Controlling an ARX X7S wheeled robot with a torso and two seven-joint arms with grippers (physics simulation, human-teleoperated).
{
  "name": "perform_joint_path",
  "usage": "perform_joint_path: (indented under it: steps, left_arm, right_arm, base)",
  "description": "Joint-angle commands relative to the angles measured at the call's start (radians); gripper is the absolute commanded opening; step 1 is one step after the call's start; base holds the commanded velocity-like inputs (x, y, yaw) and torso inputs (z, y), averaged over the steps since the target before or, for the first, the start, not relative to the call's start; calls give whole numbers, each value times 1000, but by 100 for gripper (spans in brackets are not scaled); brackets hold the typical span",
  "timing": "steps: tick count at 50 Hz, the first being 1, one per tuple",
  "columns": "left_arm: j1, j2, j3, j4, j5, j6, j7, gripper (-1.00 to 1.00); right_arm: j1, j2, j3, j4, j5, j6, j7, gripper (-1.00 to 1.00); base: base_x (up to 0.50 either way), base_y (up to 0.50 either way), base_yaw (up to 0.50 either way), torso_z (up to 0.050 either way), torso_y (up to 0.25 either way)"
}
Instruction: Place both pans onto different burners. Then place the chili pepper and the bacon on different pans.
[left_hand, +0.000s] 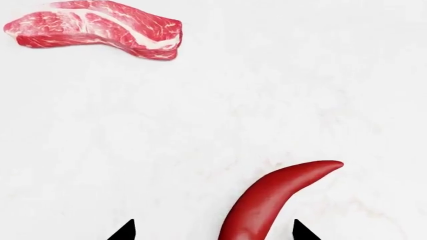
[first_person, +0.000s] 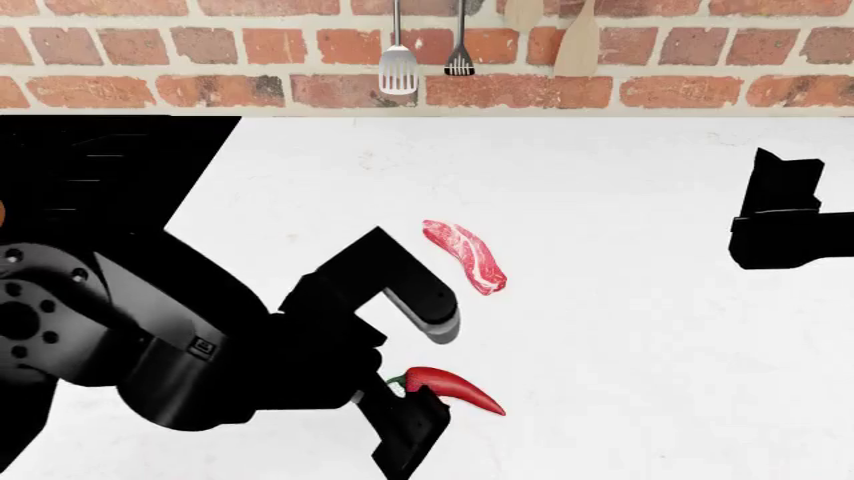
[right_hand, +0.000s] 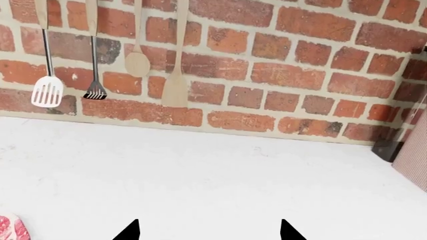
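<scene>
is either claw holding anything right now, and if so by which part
Nothing is held. The left claw is open, its fingertips either side of the chili pepper on the counter. The right claw is open over bare counter.

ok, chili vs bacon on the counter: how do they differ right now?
The chili pepper is glossy plain red and curved to a point; the bacon is a pink-red slab streaked with white fat. The chili lies between the open left gripper's fingertips; the bacon lies apart from it, farther toward the brick wall, with no gripper at it. Both rest flat on the white counter, not in a pan.

Bright, even, shadowless simulator light; sharp renders, no glare or blur.
</scene>
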Motion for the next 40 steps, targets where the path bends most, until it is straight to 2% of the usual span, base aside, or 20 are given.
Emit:
perform_joint_path:
  steps: [1, 14, 15, 33, 40]
  left_arm:
    - [14, 24, 29, -11, 26, -13, 26, 100]
    - [33, 43, 48, -34, 82, -13, 54, 100]
    - [33, 45, 50, -33, 78, -13, 53, -100]
    - [35, 40, 54, -4, 57, -1, 56, -100]
    - [-3, 23, 32, 40, -7, 25, 16, -100]
  right_arm:
    - [-4, -1, 2, 0, -4, 1, 0, 100]
    - [-15, 6, 3, -5, -14, 0, -6, 100]
    - [-14, 6, 4, -6, -13, 1, -6, 100]
    - [-21, 7, 8, -8, -16, 3, -3, 100]
    - [-23, 6, 10, -9, -16, 3, 0, 100]
  base:
    - [0, 0, 0, 0, 0]
    - [0, 0, 0, 0, 0]
    - [0, 0, 0, 0, 0]
    - [0, 0, 0, 0, 0]
    - [0, 0, 0, 0, 0]
